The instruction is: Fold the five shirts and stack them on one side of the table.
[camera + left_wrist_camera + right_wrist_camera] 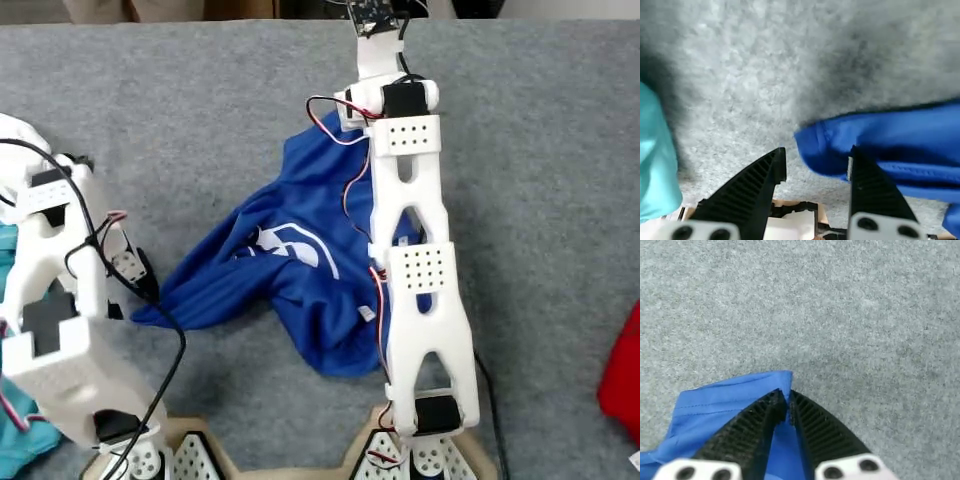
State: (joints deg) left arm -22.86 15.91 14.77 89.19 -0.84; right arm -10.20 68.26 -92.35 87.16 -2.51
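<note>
Closest to us is the left arm (60,350), big and white at the near left side of the table (540,150). A teal shirt (12,250) and a bit of white cloth (12,130) lie right beside it. The left gripper (815,162) is partly open, low over the table, with a rolled edge of the blue shirt (290,280) sitting between its two fingers (765,175). The blue shirt lies bunched up in the middle of the table, partly under the right arm (415,270). The right gripper (789,399) is pinched tight on one corner of the blue shirt, right at the very tip. A red shirt (625,370) peeks in at the right edge.

What could go wrong? The right gripper holds only a tiny bit, so a hard pull may make the corner slip out. The left gripper may close on too little cloth. The shirt is twisted, so it may not spread flat. The far side and the right side have lots of open grey table. The left side is crowded.
</note>
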